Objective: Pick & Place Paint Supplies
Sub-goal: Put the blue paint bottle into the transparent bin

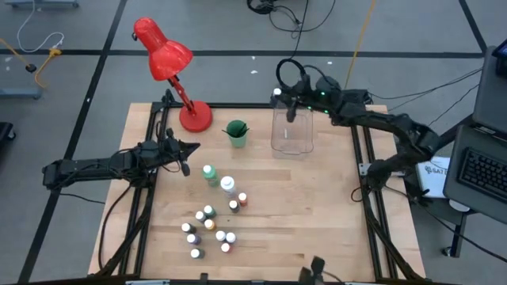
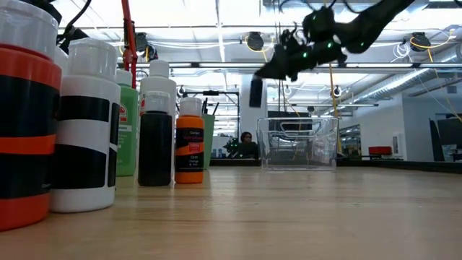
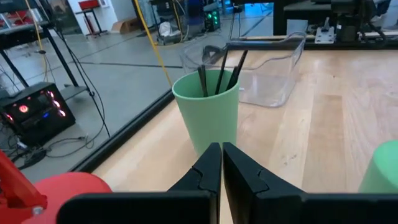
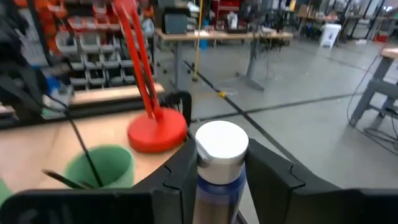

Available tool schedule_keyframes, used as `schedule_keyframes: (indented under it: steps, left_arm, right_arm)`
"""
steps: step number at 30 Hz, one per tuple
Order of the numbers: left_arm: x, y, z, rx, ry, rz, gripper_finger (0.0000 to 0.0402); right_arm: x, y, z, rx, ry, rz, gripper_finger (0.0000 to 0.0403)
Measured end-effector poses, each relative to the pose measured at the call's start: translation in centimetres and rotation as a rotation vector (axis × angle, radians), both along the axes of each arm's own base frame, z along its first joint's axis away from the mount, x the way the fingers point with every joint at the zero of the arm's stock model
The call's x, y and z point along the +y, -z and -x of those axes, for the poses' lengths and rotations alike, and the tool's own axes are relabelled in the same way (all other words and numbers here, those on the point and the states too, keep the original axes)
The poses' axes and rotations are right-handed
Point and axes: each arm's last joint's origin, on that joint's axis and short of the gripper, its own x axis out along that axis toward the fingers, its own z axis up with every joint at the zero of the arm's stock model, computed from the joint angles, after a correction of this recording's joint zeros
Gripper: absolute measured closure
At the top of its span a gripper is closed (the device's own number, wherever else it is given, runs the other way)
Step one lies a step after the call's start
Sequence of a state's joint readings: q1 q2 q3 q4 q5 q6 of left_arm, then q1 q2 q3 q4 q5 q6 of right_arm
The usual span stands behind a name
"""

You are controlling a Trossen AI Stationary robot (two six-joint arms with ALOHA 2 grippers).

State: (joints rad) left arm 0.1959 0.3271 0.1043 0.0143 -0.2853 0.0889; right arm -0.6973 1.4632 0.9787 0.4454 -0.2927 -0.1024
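Low view, nearest first: an orange-and-black bottle (image 2: 22,130) and a white-and-black bottle (image 2: 85,126) fill the left of the frame, with a black bottle (image 2: 155,133) and a small orange bottle (image 2: 190,141) behind them. Further back, right of centre, the clear plastic bin (image 2: 299,143) stands on the wooden table (image 2: 289,217), and the right gripper (image 2: 285,61) hangs above it near the top of the frame.

In the high view, the small white-capped bottles (image 1: 207,226) cluster in the lower middle of the frame, with a taller green bottle (image 1: 210,174) and a taller white bottle (image 1: 228,186) just above them. The left gripper (image 1: 186,150), at centre left, has its fingers pressed together on nothing. Above centre, the green cup (image 1: 236,133) holds dark-handled brushes (image 3: 219,71), with the red desk lamp (image 1: 170,67) to its upper left.

Over the bin at upper right, the right gripper pinches a white-capped blue bottle (image 4: 219,168) upright between its fingers, seen in the right wrist view.
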Motion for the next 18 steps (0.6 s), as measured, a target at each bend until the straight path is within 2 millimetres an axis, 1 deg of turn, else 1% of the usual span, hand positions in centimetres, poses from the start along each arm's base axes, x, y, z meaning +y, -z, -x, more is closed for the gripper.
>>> schedule_keyframes:
  steps: [3,6,9,11,14,18]
  left_arm:
    - [0.0,0.0,0.0,-0.002,-0.001,0.004,0.0382]
    - [0.0,0.0,0.0,0.011,0.005,-0.021,0.0382]
    - [0.0,0.0,0.0,0.031,0.014,-0.062,0.0382]
    - [0.0,-0.1,0.0,0.032,0.018,-0.087,0.0382]
    - [0.0,-0.4,-0.1,0.014,0.021,-0.115,0.0382]
    - [0.0,-0.7,-0.1,0.0,0.024,-0.145,0.0382]
  right_arm:
    - [-1.2,1.4,0.0,0.044,0.014,-0.003,0.03]
    - [-1.7,1.9,0.3,0.056,-0.036,-0.039,0.03]
    - [-1.5,1.7,0.5,0.049,-0.073,-0.057,0.03]
    - [-1.3,1.8,0.7,0.079,-0.067,-0.084,0.03]
    - [-1.2,2.7,0.8,0.14,-0.052,-0.135,0.03]
    - [-0.9,4.2,1.3,0.184,-0.047,-0.135,0.0297]
